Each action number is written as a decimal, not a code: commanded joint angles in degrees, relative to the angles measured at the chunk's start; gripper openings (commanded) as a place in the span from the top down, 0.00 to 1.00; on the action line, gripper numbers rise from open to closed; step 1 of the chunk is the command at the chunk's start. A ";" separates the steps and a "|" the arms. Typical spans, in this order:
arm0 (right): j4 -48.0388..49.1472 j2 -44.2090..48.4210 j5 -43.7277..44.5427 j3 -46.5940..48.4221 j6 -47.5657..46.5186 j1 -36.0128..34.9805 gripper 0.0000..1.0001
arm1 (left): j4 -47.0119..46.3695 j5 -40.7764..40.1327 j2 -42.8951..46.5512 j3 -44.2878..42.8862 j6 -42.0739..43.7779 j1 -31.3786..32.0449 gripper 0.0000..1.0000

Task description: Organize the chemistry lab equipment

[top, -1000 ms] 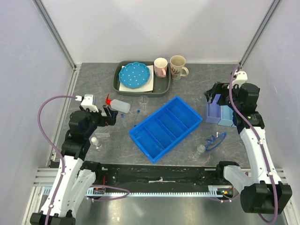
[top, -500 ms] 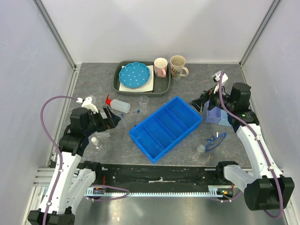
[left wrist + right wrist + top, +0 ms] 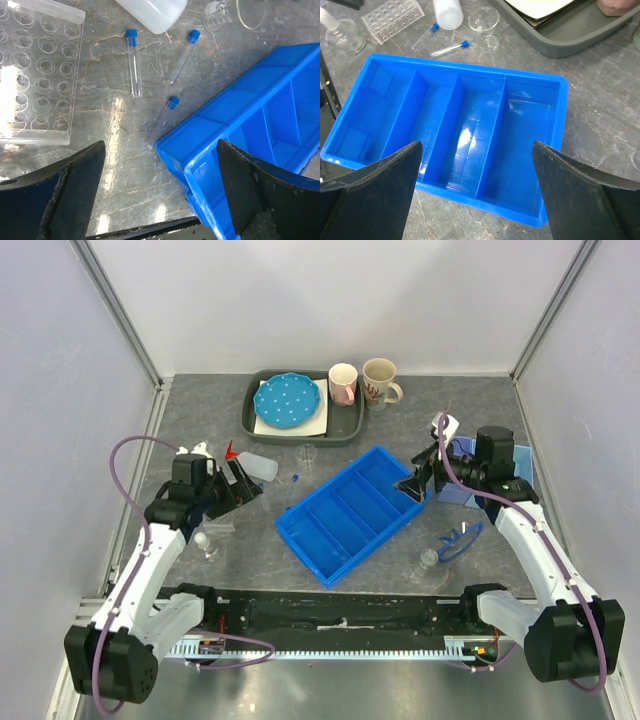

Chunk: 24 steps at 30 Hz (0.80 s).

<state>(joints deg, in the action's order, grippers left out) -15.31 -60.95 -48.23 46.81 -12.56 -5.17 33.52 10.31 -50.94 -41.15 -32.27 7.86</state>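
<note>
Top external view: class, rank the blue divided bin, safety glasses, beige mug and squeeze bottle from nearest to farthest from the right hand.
Measured from the right hand:
1. Blue divided bin: the hand is over its right corner, mid-table.
2. Safety glasses: toward the near right edge.
3. Beige mug: at the back of the table.
4. Squeeze bottle: across on the left side.

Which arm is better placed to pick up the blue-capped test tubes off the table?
Left. The left gripper, open, hangs over the three test tubes near the squeeze bottle; the right gripper, also open, is over the blue bin.
</note>
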 commanded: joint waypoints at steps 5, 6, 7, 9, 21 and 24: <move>-1.83 1.01 -1.18 1.09 -5.55 -0.28 0.02 | -11.88 -3.89 -15.04 -4.20 -12.37 0.05 0.02; -1.91 1.01 0.49 1.35 -5.29 -0.11 0.02 | -12.51 -4.32 -16.37 -4.64 -14.73 0.05 0.02; -2.00 0.92 0.94 1.44 -5.37 -0.37 0.02 | -12.77 -5.29 -17.69 -5.08 -15.71 0.05 0.02; -2.44 0.92 1.21 1.62 -5.37 -0.28 0.02 | -13.48 -6.26 -21.56 -6.57 -18.16 0.05 0.03; -3.15 0.30 0.94 1.97 -4.85 -0.11 0.02 | -15.06 -14.43 -36.06 -14.22 -28.27 0.05 0.06; -3.06 0.13 0.85 1.88 -4.85 -0.28 0.02 | -15.06 -14.52 -40.11 -16.85 -29.25 0.05 0.08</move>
<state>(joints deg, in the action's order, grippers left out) -18.98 -60.73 -46.65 46.54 -16.60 -5.17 20.64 -1.08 -87.24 -53.58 -56.47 7.86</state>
